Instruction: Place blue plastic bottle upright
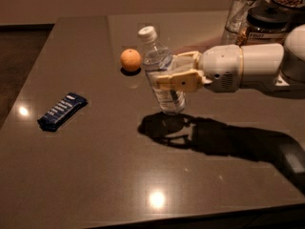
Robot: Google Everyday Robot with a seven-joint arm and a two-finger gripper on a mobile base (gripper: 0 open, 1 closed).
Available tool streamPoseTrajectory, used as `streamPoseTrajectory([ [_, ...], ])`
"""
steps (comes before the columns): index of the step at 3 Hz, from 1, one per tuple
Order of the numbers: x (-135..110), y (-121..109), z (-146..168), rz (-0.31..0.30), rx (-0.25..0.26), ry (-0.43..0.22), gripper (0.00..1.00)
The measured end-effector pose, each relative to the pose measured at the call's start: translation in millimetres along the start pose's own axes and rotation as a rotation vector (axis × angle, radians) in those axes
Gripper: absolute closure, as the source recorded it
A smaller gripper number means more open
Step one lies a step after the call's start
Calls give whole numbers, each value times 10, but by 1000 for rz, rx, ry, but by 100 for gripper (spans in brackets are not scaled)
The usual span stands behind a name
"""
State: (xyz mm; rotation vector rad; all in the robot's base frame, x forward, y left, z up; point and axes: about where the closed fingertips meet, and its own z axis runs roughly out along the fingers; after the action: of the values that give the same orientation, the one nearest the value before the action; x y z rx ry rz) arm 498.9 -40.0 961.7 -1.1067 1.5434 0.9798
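The blue plastic bottle [159,70] is clear with a white cap and is held nearly upright, leaning slightly left, cap up, its base just above or on the table. My gripper [175,73] comes in from the right and is shut on the bottle's middle, its tan fingers [181,80] wrapped around the label area. The bottle's shadow lies on the table just below and right of it.
An orange [130,59] sits close to the left of the bottle. A dark blue snack bar [62,110] lies at the left. A clear glass tumbler [241,8] and a dark-lidded jar [266,23] stand at the back right. The brown table [95,175] extends toward the front.
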Motion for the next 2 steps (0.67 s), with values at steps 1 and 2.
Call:
streamPoseTrajectory([
  [1, 58, 13, -60, -10, 5, -116, 100],
  [2, 118, 51, -77, -28, -7, -204, 100],
])
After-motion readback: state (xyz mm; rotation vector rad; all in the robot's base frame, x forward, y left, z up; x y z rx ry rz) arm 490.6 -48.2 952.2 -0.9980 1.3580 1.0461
